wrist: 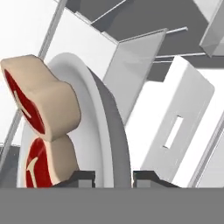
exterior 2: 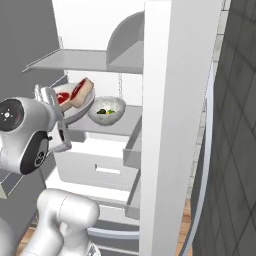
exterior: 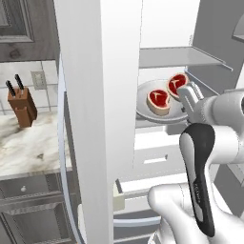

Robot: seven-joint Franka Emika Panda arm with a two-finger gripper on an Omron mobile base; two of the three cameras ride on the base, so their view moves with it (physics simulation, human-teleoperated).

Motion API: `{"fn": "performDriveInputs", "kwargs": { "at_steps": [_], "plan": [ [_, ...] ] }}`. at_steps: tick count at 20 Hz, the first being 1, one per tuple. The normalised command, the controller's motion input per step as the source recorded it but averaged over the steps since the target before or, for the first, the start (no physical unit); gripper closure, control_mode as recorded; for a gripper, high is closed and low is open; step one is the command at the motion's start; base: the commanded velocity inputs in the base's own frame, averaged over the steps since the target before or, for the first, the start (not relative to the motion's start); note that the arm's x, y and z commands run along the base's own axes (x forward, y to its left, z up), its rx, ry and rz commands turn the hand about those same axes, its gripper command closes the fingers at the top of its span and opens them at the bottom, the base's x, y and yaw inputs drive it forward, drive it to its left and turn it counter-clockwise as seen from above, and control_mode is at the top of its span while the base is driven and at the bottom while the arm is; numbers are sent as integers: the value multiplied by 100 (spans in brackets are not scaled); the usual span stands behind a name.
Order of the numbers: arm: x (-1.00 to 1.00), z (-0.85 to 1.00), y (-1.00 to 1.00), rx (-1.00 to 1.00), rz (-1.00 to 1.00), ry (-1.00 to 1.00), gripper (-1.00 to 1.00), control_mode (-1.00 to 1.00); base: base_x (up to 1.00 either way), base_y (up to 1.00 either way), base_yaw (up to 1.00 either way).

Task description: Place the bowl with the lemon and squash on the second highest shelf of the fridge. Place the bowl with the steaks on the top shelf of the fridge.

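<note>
My gripper [wrist: 113,176] pinches the rim of the bowl with the steaks [exterior: 159,102], one fingertip [wrist: 82,176] inside the rim and the other outside. I hold that bowl tilted at the front of the fridge, level with the lower shelf [exterior 2: 107,126] and under the top shelf [exterior: 178,58]. The two steaks [exterior: 158,100] lie side by side, red faces up. Just beside it, on the lower shelf, sits the bowl with the lemon and squash [exterior 2: 107,110]. The open fridge door [exterior: 97,119] stands to my left; beyond it a knife block [exterior: 22,107] rests on the counter [exterior: 28,145].
</note>
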Motion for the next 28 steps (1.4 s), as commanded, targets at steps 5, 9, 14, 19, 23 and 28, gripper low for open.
{"fn": "performDriveInputs", "kwargs": {
  "at_steps": [5, 9, 14, 19, 23, 28],
  "plan": [
    [4, 80, -15, 4, -7, -17, 100, -100, 0, 0, 0],
    [37, 97, 0, 2, -5, -9, 100, -100, 0, 0, 0],
    [45, 82, -6, 5, 0, -3, 100, -100, 0, 0, 0],
    [64, 23, -26, 7, 0, 1, 100, -100, 0, 0, 0],
    [82, 0, -23, 1, 0, 2, 100, -100, 0, 0, 0],
    [90, -20, -8, 0, 0, 5, 100, -100, 0, 0, 0]
  ]
}}
